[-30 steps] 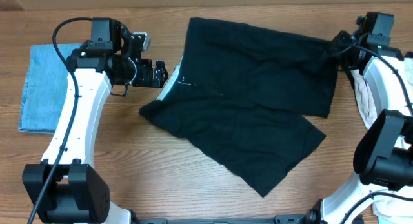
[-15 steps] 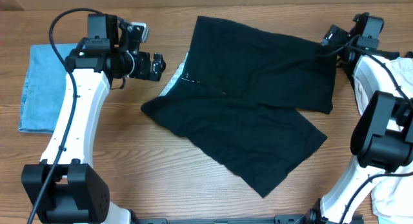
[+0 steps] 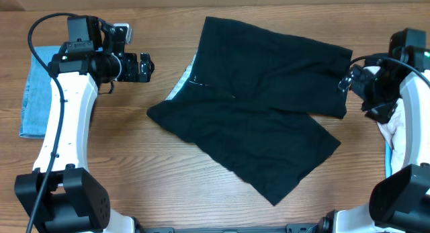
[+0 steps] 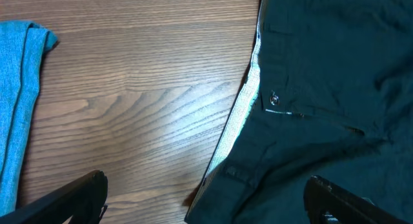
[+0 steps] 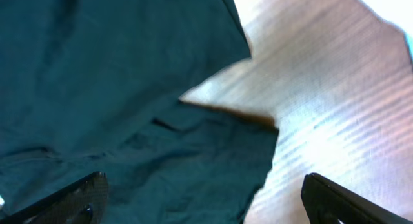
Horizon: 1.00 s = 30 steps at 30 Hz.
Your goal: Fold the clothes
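Observation:
The large black garment (image 3: 262,105) lies spread across the middle of the table, one leg folded over the other. Its pale striped waistband lining (image 4: 248,101) shows at the left edge. My left gripper (image 3: 145,66) stands open over bare wood just left of that waistband, holding nothing. The open right gripper (image 3: 345,82) hovers at the garment's right edge. In the right wrist view the black cloth (image 5: 116,88) fills the space below and between the jaws, and nothing is gripped. A folded light-blue denim piece (image 3: 37,92) lies at the far left.
A beige-white cloth (image 3: 396,125) is bunched at the right table edge beneath the right arm. Bare wood (image 3: 134,146) surrounds the garment on the left and front. The blue piece's edge (image 4: 16,88) lies left of the left jaws.
The right gripper has opened, letting go of the black garment's upper right corner, and moved toward the front. The left gripper drew back leftward from the waistband.

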Each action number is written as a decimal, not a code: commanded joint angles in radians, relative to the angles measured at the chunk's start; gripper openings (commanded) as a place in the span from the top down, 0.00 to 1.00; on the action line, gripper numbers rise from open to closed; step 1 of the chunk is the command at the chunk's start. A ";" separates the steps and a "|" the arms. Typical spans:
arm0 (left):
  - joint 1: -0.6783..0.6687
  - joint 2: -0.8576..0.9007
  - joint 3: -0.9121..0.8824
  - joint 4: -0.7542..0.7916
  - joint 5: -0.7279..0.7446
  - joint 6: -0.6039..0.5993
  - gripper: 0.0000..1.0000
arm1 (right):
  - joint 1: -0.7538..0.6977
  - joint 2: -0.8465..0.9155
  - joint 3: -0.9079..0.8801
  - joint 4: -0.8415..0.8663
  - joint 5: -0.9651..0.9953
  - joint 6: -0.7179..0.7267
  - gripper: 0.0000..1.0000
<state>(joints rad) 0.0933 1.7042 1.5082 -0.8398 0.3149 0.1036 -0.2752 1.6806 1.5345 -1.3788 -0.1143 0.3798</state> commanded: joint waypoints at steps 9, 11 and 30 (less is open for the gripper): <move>-0.002 -0.002 0.024 -0.002 0.011 -0.021 0.00 | -0.006 0.005 -0.493 0.236 0.023 0.183 0.25; -0.002 -0.002 0.024 -0.002 0.010 -0.021 0.00 | -0.009 0.005 -0.556 0.302 0.013 0.195 0.38; -0.003 0.126 0.018 0.002 0.161 -0.022 0.00 | -0.146 0.005 -0.478 0.606 0.087 -0.049 0.95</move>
<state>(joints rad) 0.0933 1.7855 1.5082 -0.8371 0.3439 0.1032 -0.4191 1.6886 1.0325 -0.8112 -0.0181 0.3668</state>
